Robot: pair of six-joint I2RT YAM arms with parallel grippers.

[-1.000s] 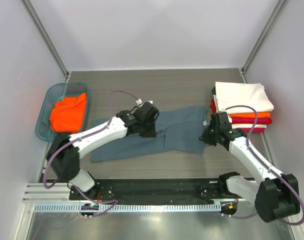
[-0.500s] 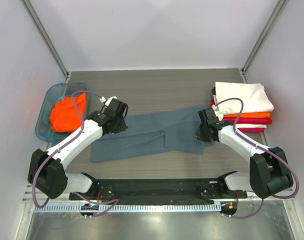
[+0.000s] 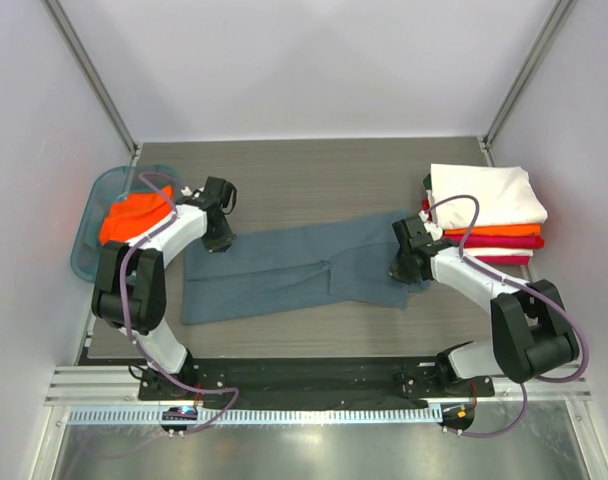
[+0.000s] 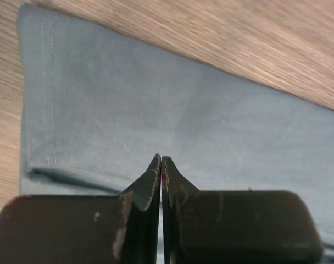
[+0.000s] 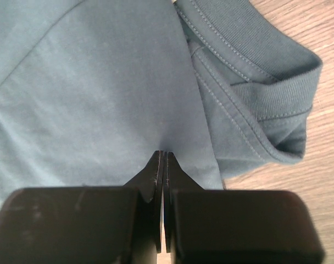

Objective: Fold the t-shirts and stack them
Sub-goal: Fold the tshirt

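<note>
Blue-grey shirt point(image 3: 304, 270) spread lengthwise on the worktop point(image 3: 314, 170), left hand point(image 3: 219, 246) and right hand point(image 3: 400, 270) clenched at its two ends

From above, the left hand sits just over the shirt's far-left hem corner and the right hand by the collar end, probably to draw it smooth before a fold; the folded pile point(image 3: 489, 200) of white, orange and red lies just right of it, and an orange shirt point(image 3: 134, 225) sits in the basket point(image 3: 82, 262) at far left. Left wrist view: jaws pressed tight together, tips just above the cloth beside the stitched hem; whether they nip any fabric I cannot tell. Right wrist view: jaws likewise shut, tips on smooth cloth just left of the ribbed collar, a pinch again unclear
</note>
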